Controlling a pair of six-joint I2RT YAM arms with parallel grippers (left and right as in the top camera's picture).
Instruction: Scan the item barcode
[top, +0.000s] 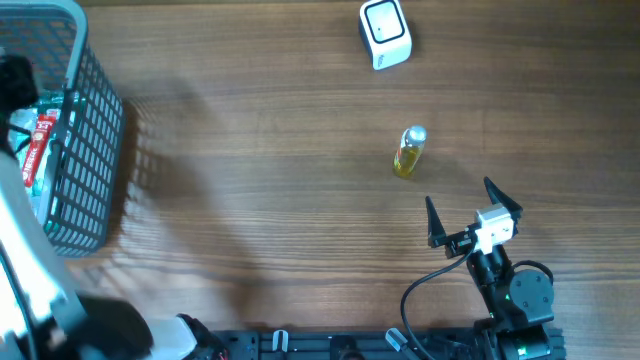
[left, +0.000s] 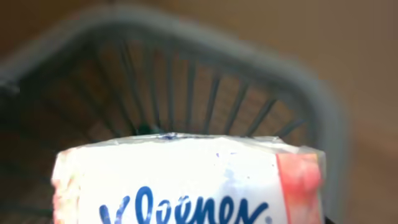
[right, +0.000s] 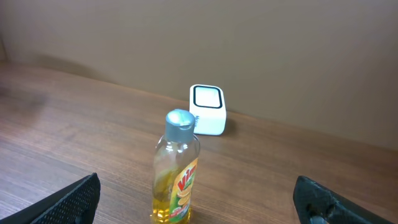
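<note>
Pick step. Left hand (top: 14, 85) holds tissue pack (left: 186, 180) above basket (top: 100, 130). Right hand (top: 460, 197) wide, by bottle (top: 410, 152) on counter (top: 250, 200). Next: move pack clear, show barcode to scanner (top: 385, 33).

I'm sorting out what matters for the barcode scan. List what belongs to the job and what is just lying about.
Job: Kleenex pack, close under the left wrist camera; white scanner; basket behind the pack.
Lying about: yellow bottle, standing alone; right gripper, open, empty.
</note>
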